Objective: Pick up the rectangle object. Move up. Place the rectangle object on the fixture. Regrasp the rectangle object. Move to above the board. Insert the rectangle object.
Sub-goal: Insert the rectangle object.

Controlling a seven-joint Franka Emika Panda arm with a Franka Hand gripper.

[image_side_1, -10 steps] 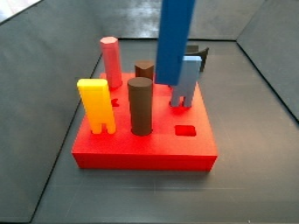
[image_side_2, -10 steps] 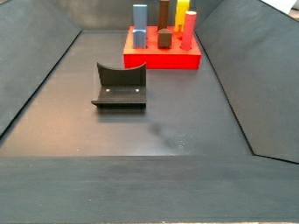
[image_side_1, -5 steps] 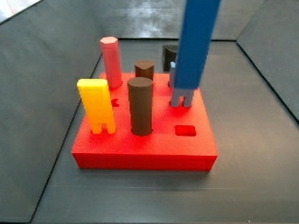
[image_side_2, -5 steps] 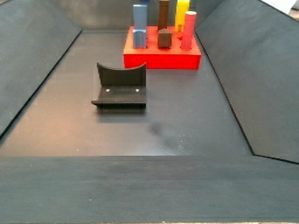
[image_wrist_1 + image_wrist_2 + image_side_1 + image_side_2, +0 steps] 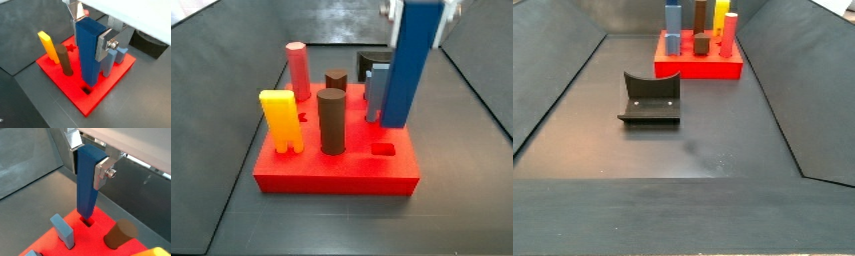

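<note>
Blue rectangle object [image 5: 87,183] clamped upright in end effector [image 5: 87,154] | above board [image 5: 93,235] | fingertips hidden

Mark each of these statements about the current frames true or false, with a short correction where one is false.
1. The gripper is shut on the rectangle object. True.
2. The rectangle object lies flat on the fixture. False: it is held upright over the board; the fixture holds nothing.
3. A yellow peg stands in the board. True.
4. The small rectangular hole near the board's corner is already filled. False: it is open, with the bar's lower end just above it in a wrist view.
</note>
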